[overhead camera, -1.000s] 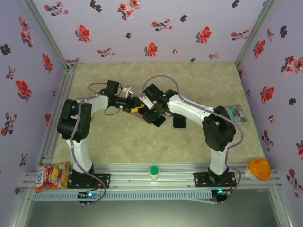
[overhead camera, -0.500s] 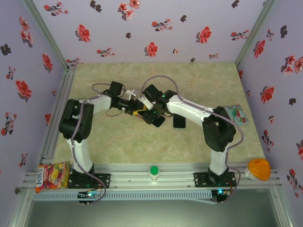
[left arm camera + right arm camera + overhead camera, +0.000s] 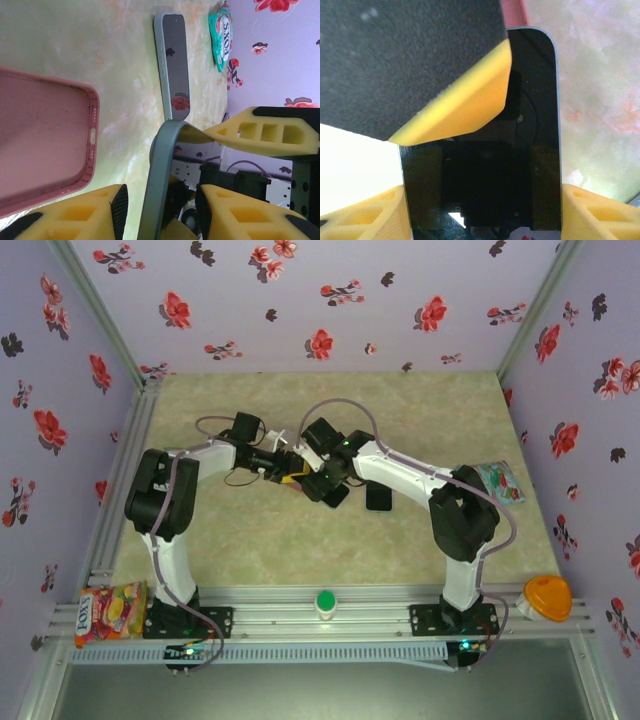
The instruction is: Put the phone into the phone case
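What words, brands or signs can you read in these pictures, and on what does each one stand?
"FOX'S": green sweet packet, left wrist view.
"FOX": colourful sweet bag at the lower left, top view; the rest is too small to read.
No logo or letters: grey phone lying on the table.
Nothing readable on the pink case.

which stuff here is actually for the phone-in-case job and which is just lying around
For the job:
- phone, held up off the table
- pink case

Lying about:
- second phone, flat on the table
- green packet
- colourful sweet bag by the front rail
- orange object at the front right corner
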